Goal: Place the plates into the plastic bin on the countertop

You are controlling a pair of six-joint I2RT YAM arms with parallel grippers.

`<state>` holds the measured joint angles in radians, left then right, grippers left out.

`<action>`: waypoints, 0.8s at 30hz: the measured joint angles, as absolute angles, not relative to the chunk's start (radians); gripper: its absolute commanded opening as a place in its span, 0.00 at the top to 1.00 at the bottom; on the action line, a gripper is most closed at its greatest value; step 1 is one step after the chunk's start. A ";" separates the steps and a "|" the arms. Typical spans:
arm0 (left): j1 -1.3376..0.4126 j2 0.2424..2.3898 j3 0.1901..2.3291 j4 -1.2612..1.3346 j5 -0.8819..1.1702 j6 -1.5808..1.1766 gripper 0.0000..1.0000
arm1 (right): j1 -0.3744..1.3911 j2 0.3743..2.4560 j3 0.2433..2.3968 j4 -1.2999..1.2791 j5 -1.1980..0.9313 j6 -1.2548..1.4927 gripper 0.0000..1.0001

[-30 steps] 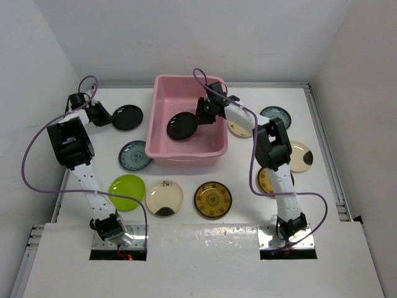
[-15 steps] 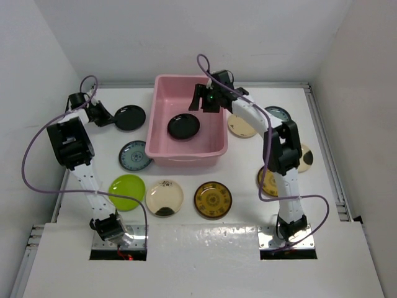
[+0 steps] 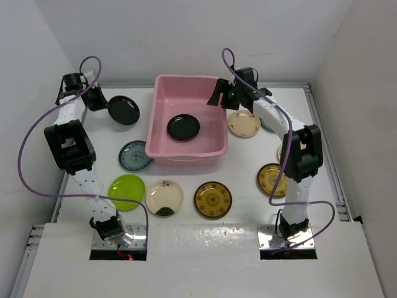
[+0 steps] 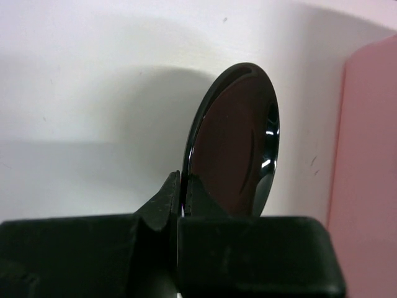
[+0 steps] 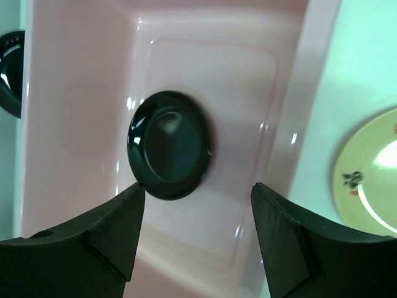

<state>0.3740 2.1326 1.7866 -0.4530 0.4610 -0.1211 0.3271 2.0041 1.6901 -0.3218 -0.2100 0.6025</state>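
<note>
White arm links (image 3: pixel 90 183) with black joints (image 3: pixel 68 146) and looping purple cables (image 3: pixel 18 158)

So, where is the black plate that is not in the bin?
In the top view the black plate is far left, its rim pinched in the left gripper, just outside the pink bin's left wall.

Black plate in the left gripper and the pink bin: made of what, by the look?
The black plate in the left gripper: glossy, sharp white glints, thin rim; glazed ceramic or melamine, can't tell which. The pink bin: moulded plastic, semi-gloss, rounded corners, soft highlights on its walls.
</note>
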 measured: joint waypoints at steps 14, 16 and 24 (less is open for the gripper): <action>0.264 2.083 2.202 -0.652 0.345 0.022 1.00 | 0.284 1.965 1.592 -0.245 -0.278 0.670 0.32; 0.252 2.073 2.270 -0.664 0.357 0.014 1.00 | 0.245 1.922 1.541 -0.223 -0.273 0.686 0.32; -0.056 1.964 2.174 -0.676 0.456 0.001 1.00 | 0.035 1.812 1.396 -0.214 -0.222 0.731 0.32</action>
<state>-0.0559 1.9636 2.1742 -0.6762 0.4557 0.0010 0.0353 1.8122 1.3956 -0.2138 -0.2222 0.7315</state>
